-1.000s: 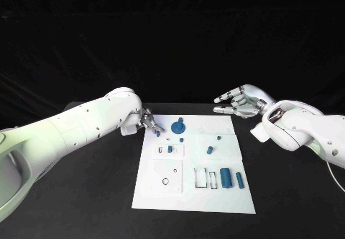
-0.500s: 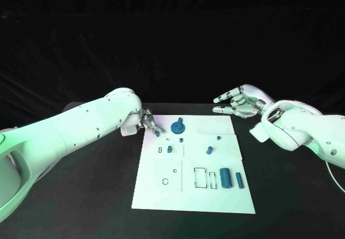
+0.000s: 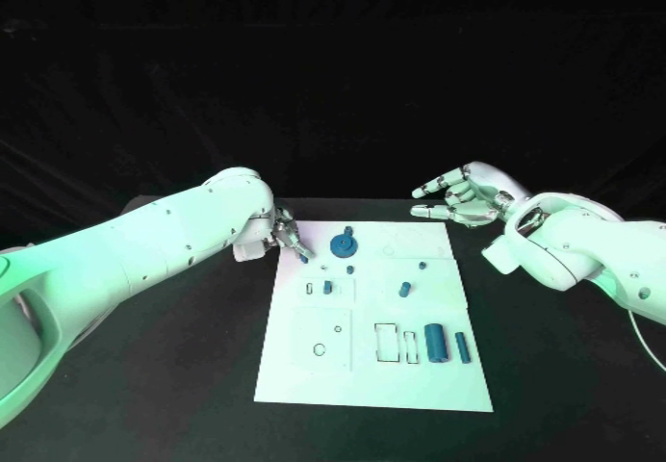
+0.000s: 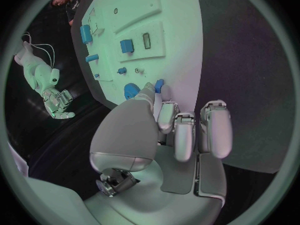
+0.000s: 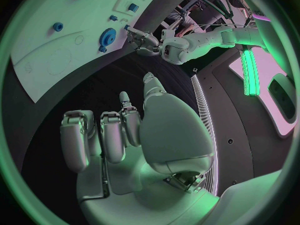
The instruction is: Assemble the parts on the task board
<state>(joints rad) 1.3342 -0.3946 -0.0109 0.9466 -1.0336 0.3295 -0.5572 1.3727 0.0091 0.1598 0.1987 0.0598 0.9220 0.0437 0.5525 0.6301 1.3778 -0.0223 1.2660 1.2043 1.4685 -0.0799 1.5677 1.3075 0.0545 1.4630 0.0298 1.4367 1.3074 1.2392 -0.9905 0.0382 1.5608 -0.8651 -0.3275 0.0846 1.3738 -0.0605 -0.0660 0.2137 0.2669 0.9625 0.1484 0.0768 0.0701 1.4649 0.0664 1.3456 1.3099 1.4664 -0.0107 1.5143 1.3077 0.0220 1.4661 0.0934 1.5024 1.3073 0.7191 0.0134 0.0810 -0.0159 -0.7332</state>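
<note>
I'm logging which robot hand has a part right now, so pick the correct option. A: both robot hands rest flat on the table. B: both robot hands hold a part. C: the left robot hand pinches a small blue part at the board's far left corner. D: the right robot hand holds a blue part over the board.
C: the left robot hand pinches a small blue part at the task board corner, while the right robot hand hovers empty, fingers apart.

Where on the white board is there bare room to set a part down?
The white task board is bare along its near edge, below the blue cylinders and outlined slots. It is crowded at the far-left corner, around the blue gear and left hand.
</note>
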